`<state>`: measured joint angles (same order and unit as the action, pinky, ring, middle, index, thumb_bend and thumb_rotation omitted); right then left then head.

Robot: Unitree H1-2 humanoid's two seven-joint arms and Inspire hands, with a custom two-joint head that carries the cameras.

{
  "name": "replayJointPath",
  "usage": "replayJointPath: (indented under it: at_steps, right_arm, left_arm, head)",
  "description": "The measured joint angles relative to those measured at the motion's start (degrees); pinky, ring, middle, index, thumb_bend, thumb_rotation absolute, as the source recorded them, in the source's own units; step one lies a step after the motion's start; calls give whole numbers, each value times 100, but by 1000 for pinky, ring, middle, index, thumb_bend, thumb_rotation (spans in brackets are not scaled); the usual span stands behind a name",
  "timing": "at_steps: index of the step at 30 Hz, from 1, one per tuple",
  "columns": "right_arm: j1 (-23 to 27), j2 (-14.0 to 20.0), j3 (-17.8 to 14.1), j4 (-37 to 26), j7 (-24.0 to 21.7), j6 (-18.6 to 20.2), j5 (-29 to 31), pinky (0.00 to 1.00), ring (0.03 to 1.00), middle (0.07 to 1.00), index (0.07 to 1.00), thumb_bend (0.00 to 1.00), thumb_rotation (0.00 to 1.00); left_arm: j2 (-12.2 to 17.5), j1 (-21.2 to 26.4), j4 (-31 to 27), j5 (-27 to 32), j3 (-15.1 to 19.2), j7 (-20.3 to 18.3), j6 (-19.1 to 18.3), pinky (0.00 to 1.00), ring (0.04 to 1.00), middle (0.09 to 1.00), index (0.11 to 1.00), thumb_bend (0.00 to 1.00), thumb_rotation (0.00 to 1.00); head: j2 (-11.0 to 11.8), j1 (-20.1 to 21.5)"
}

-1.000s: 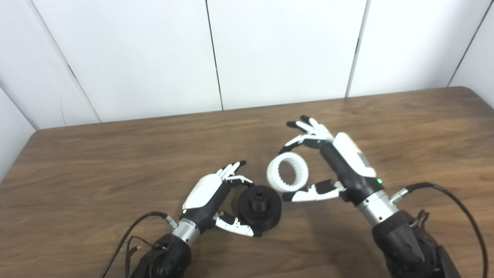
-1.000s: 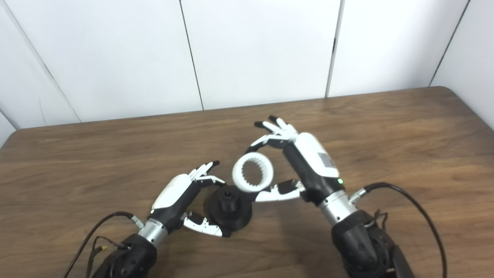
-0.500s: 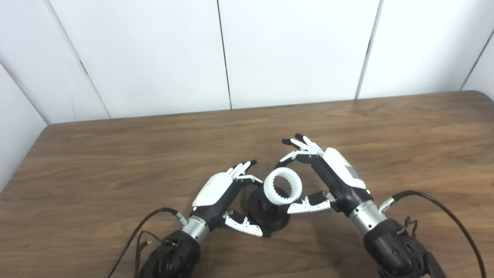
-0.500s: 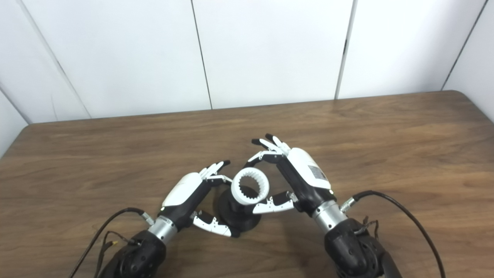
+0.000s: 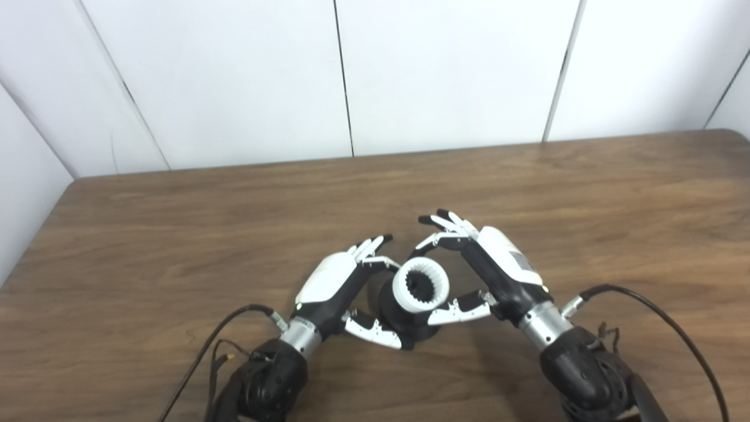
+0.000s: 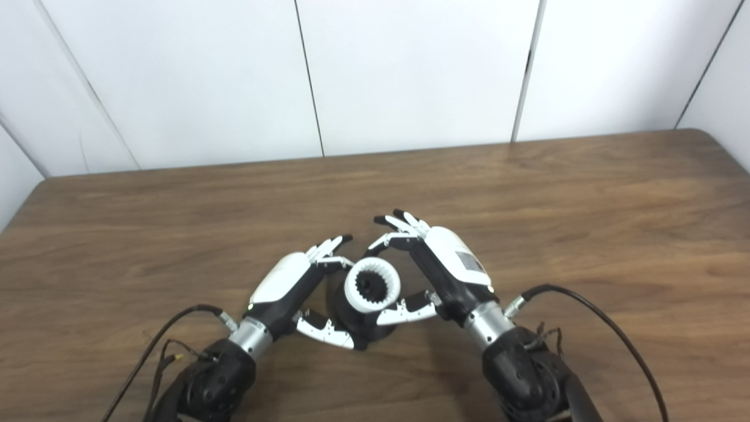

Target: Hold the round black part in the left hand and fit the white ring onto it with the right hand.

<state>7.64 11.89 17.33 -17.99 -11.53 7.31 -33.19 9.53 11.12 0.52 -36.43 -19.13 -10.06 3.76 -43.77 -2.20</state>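
left hand (image 5: 337, 287): wrapped round the black part (image 5: 404, 319) on the table (image 5: 176, 234)
right hand (image 5: 489, 269): pinching the white ring (image 5: 420, 286), sat over the hub

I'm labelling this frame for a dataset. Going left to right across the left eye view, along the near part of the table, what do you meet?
Thin black cable on the left → left hand → white toothed ring, over the round black part → right hand → thicker black cable on the right.
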Motion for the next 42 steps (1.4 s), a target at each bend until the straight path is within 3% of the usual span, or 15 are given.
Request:
replayJointPath:
  at_steps: [18,21,23,25,31,38,42]
  right_arm:
    - [102,-51,168,192,13,-1,-130,1000,989,914,492,518,167]
    - [129,-40,215,215,-5,8,-196,1000,996,939,497,516,171]
    - [166,-28,232,204,-59,60,-229,1000,997,948,622,728,315]
    - [197,-19,238,176,-147,115,-266,1000,999,959,681,813,369]
    - [165,-5,301,146,-490,302,-338,1000,1000,980,747,850,383]
    - [166,24,260,-20,-642,359,-355,998,1000,999,920,902,383]
    - [165,24,254,-46,-660,401,-376,981,1000,1000,996,977,445]
  left_arm:
    - [-9,-3,-81,-166,-53,4,-56,1000,1000,1000,603,952,377]
    - [-9,-4,-98,-179,-51,-1,-96,1000,1000,1000,611,950,339]
    - [-8,-5,-110,-176,-49,-13,-126,1000,1000,1000,610,946,320]
    - [-8,-6,-118,-160,-46,-19,-139,1000,1000,1000,609,946,325]
    - [-45,-10,-130,-127,-66,-29,-143,1000,1000,1000,608,938,337]
    - [-44,-10,-133,-125,-68,-32,-143,1000,1000,1000,609,955,395]
    - [-36,-10,-133,-97,-51,-31,-136,1000,1000,1000,606,955,387]
  head:
    - [-79,-70]
    - [-79,-70]
    - [-79,-62]
    - [-88,-53]
    - [-97,-61]
    - [-106,-53]
    - [-106,-53]
